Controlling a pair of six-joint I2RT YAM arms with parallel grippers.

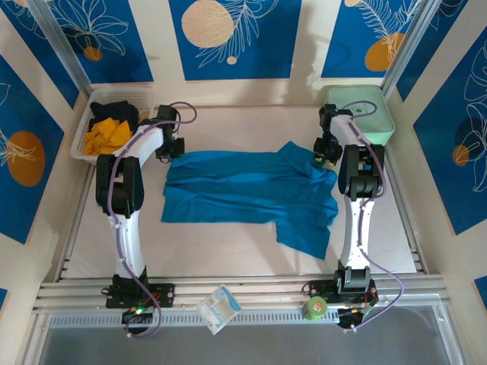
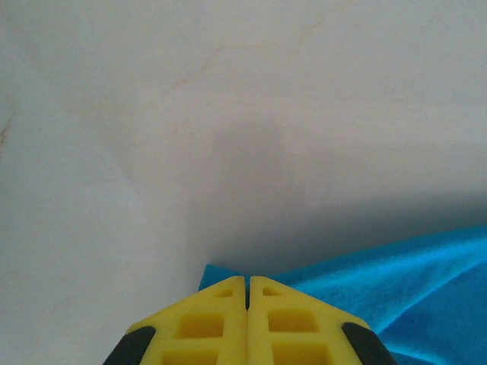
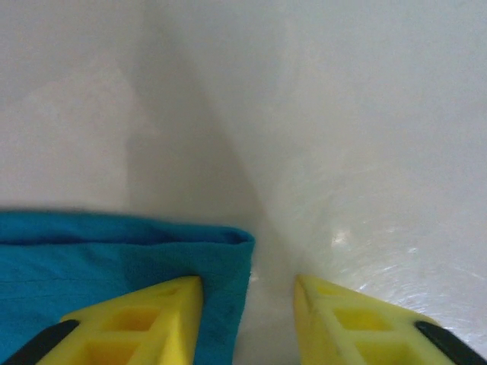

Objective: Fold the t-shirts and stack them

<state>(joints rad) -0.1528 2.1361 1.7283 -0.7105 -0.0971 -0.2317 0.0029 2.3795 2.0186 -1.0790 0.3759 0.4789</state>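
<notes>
The teal-blue t-shirt lies spread across the middle of the table, one sleeve pointing to the near right. My left gripper is at its far left corner. In the left wrist view this gripper is shut, and the corner of the teal cloth pokes out just past its tips. My right gripper is at the shirt's far right edge. There the gripper stands open astride the folded hem, with its left finger on the cloth. An orange-yellow t-shirt and a black t-shirt lie in the basket.
A white basket stands at the far left corner. A mint-green hard case sits at the far right, just behind the right arm. On the near rail lie a clear plastic packet and a small green object.
</notes>
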